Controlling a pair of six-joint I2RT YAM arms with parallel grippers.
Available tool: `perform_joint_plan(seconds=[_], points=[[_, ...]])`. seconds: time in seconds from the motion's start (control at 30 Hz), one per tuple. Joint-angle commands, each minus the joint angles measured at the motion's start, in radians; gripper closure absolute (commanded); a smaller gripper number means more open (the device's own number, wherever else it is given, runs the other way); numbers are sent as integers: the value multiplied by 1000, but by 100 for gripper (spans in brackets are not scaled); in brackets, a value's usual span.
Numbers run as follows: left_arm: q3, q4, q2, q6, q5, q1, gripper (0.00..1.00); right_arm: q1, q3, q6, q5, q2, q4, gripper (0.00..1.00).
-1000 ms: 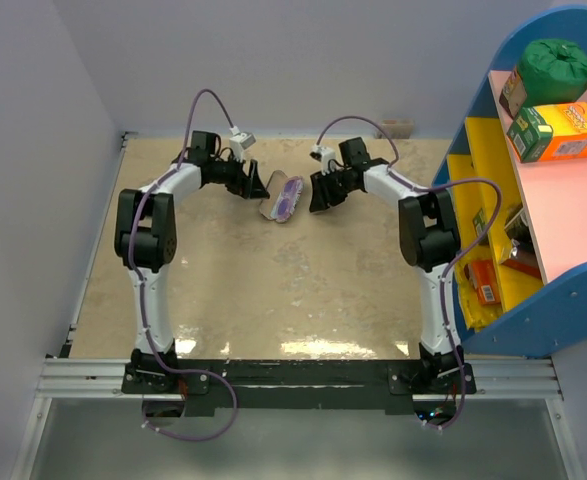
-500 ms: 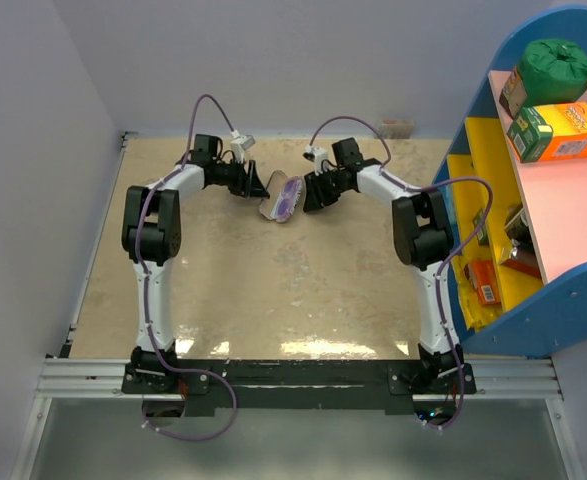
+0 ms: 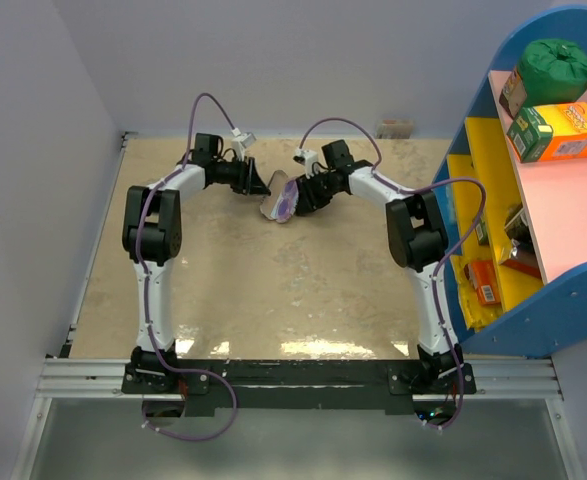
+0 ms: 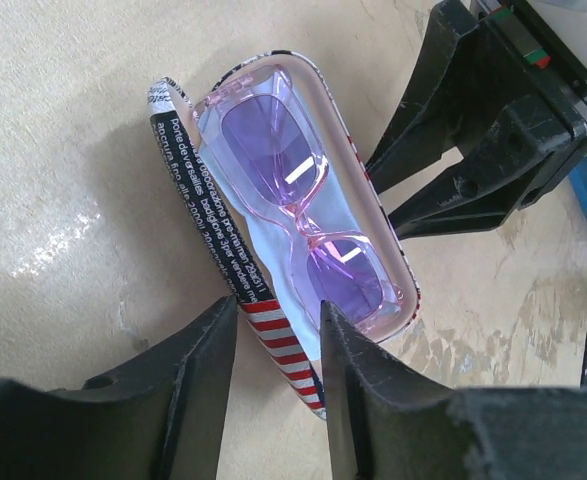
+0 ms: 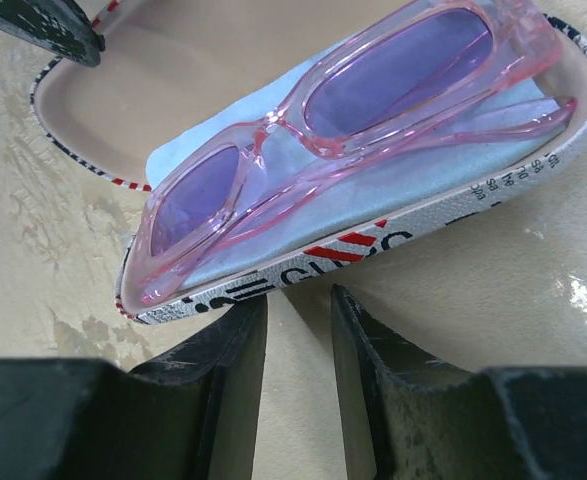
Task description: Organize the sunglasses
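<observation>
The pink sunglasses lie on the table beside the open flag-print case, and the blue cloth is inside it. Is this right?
No. The sunglasses lie inside the open case, on top of the light blue cloth, not beside it. The left wrist view shows this.

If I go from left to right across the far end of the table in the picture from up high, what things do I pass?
left gripper → open flag-print case with the sunglasses inside → right gripper → blue and yellow shelf
</observation>
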Motion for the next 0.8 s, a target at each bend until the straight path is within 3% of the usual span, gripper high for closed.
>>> perform_joint_plan(seconds=[0.0,0.77], points=[[7,29,-18,-13,49,-18,60,0,48,-6,23,13,4,65],[18,23,-18,-21,35,-79,73,36,62,-32,97,6,7,66]])
